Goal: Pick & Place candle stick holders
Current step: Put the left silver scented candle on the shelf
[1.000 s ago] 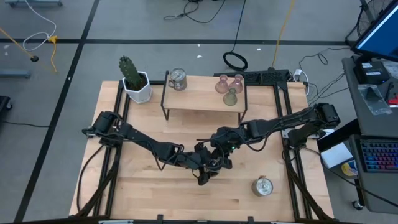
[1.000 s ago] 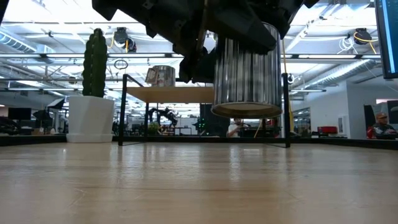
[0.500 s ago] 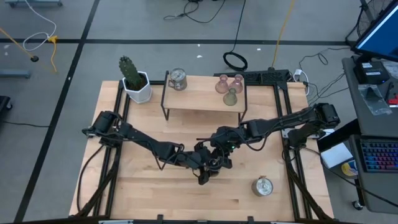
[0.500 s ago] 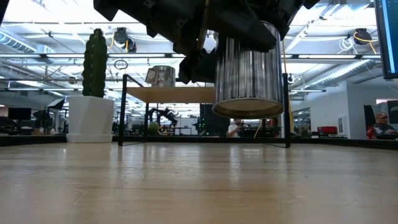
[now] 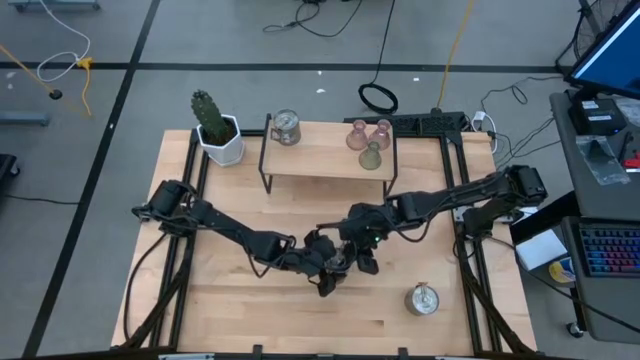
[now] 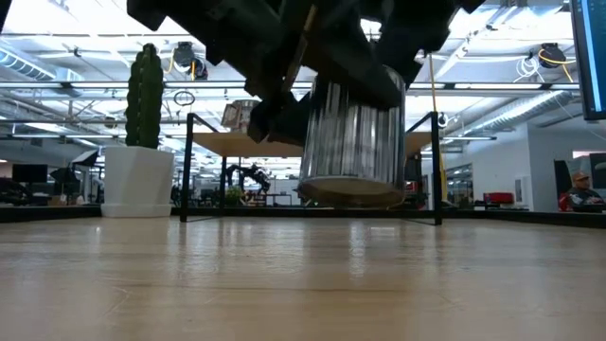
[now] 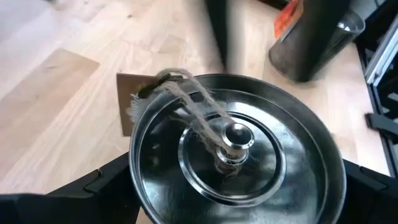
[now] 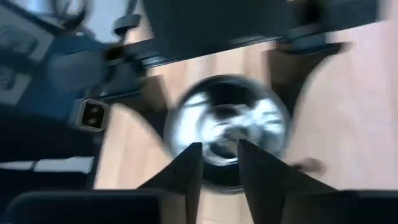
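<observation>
Leftward and lower now sits the silver candle stick holder (image 6: pixel 351 142), off the counter (image 6: pixel 303 284), grasped across its rim by my left pincer (image 7: pixel 236 186). My right pincer (image 8: pixel 216 163) stands slightly parted above it, touching nothing I can make out; blur hides its tips.

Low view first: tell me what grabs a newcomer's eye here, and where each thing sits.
A shiny ribbed silver holder hangs in the air above the middle of the wooden table, with both dark arms meeting over it. The left gripper straddles it. At the back, a white pot with a green cactus stands left of a small raised shelf carrying another silver holder and three glass ones.
</observation>
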Controlling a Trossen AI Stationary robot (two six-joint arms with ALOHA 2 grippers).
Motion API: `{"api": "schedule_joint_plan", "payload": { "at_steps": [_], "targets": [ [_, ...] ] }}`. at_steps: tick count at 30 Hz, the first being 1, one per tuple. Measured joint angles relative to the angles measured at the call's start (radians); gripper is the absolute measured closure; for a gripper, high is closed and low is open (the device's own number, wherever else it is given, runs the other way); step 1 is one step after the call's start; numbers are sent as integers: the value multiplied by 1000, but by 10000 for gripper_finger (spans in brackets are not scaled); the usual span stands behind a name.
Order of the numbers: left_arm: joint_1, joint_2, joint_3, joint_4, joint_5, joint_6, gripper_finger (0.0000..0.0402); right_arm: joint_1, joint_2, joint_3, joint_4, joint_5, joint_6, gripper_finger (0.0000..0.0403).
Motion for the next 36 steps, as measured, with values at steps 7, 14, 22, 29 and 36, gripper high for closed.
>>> {"api": "schedule_joint_plan", "payload": {
  "at_steps": [7,14,22,29,36],
  "targets": [
    [-6,-13,1,-19,6,-59,43,-5,-33,0,-69,11,0,266],
    [-10,-117,2,-202,-105,-79,43,-22,-154,0,-246,105,1,267],
    [30,-248,3,-256,-268,-32,43,-19,-302,0,-355,245,22,277],
    [132,-304,5,-197,-373,94,43,-19,-362,0,-392,292,28,277],
    [265,-310,66,-155,-416,228,43,-19,-381,-1,-506,296,27,277]
  ]
}}
